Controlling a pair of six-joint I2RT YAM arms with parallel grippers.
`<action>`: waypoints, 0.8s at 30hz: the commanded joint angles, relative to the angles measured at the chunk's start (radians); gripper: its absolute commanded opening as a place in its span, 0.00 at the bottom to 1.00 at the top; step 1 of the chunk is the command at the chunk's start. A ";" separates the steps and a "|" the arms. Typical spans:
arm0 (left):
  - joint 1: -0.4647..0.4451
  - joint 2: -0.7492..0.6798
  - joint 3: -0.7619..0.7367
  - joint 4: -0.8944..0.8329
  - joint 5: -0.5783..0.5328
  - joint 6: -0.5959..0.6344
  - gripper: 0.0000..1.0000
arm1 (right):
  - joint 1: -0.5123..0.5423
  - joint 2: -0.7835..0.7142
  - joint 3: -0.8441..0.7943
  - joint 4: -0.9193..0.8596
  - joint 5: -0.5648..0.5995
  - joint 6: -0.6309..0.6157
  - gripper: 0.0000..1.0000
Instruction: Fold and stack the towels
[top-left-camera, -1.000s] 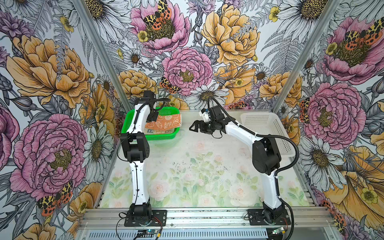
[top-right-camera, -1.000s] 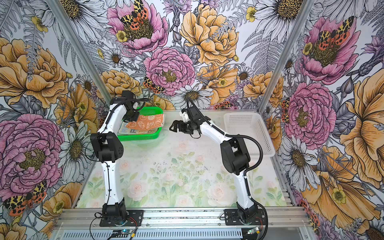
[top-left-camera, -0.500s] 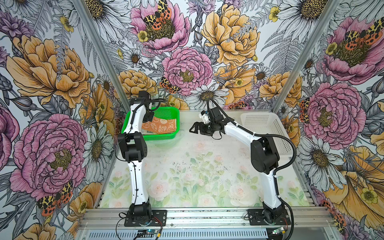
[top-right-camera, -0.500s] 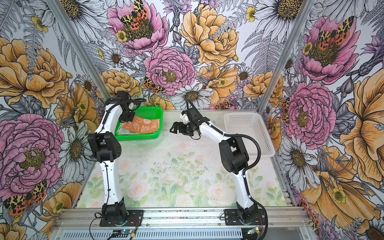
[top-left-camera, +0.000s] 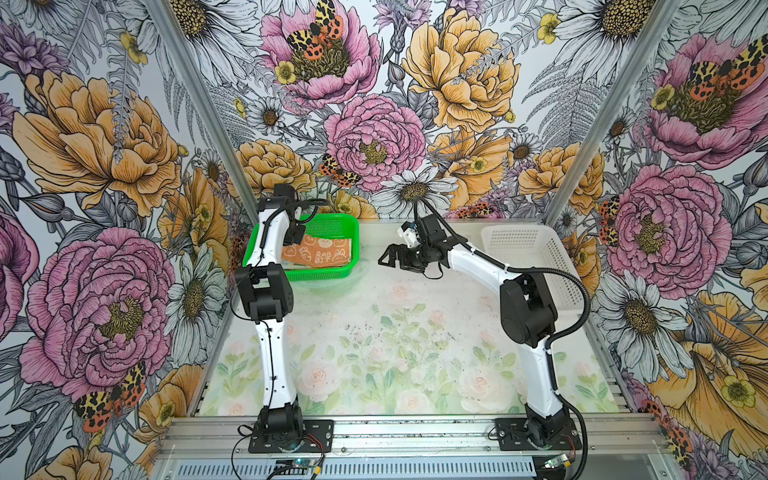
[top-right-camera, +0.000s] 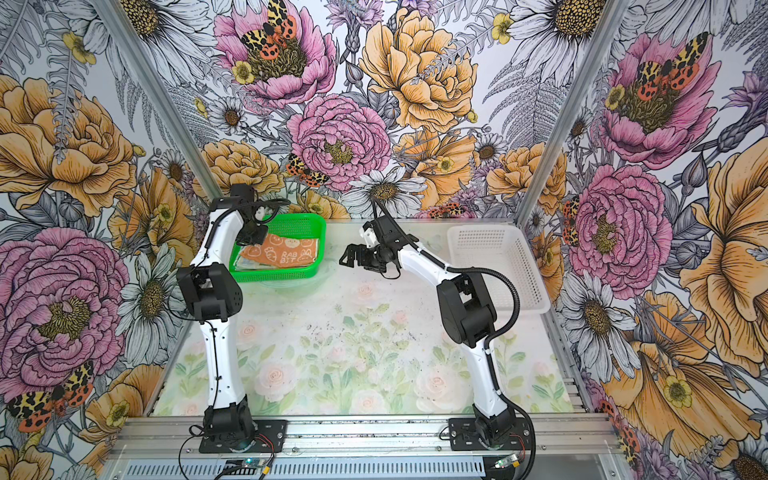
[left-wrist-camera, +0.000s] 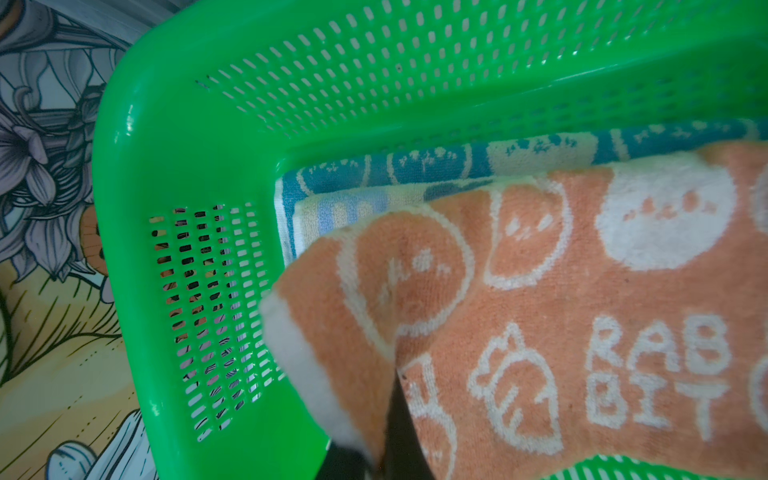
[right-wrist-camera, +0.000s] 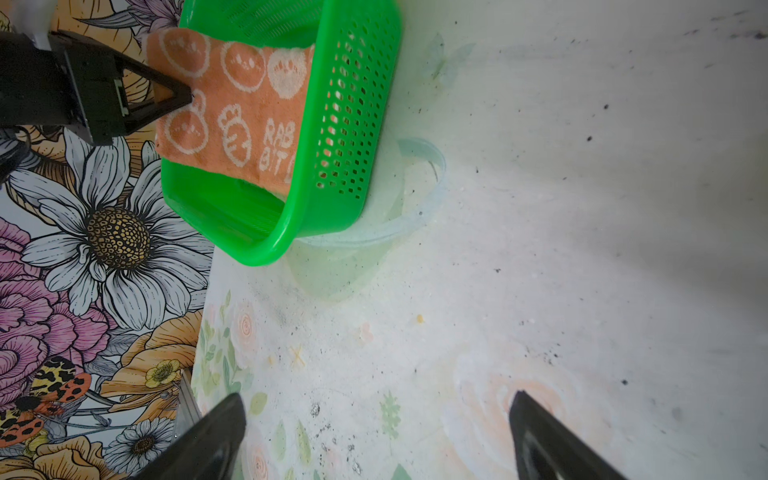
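**Three towels in green basket, left gripper pinching the top one**

Green basket (top-left-camera: 332, 272) holds all three towels, stacked. Orange towel (top-left-camera: 320, 254) is on top, bunny faces and "RAB BIT" lettering up, lying skewed to the basket walls. Its end on the basket's wall side is raised to about rim height.

Left gripper (right-wrist-camera: 189, 97) is closed on that raised corner, inside the green basket's wall-side end. In the left wrist view the gripper is mostly cut off. Only two dark fingertips show, with the orange cloth between them.

Under the orange towel, in the same view, sits the cream towel (left-wrist-camera: 320, 212). The blue towel (left-wrist-camera: 415, 166) is lowest, pushed into the basket's floor corner. Only edge strips of those two show, so I can't tell how neatly they're folded.

Right gripper (top-left-camera: 387, 258) hangs over the table (top-left-camera: 374, 332) near the green basket's open side. Its jaws are spread wide, holding nothing, tips toward the basket.

White basket (top-left-camera: 515, 227) sits well apart from the green basket, beyond the right gripper. Its mesh floor is in plain sight, and its near edge is partly hidden by the right arm (top-left-camera: 525, 307).

A see-through rim (right-wrist-camera: 419, 216) sticks out from under the green basket's corner nearest the right gripper. I can't tell what it is.
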 joint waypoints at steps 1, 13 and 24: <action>0.015 0.030 0.037 0.011 -0.056 -0.011 0.00 | 0.009 0.015 0.027 -0.007 -0.010 -0.001 0.99; 0.007 -0.002 0.056 0.030 -0.154 -0.131 0.99 | 0.000 -0.134 0.042 -0.152 0.176 -0.124 0.99; -0.082 -0.052 0.009 0.068 -0.010 -0.179 0.99 | -0.192 -0.391 -0.102 -0.351 0.489 -0.175 0.99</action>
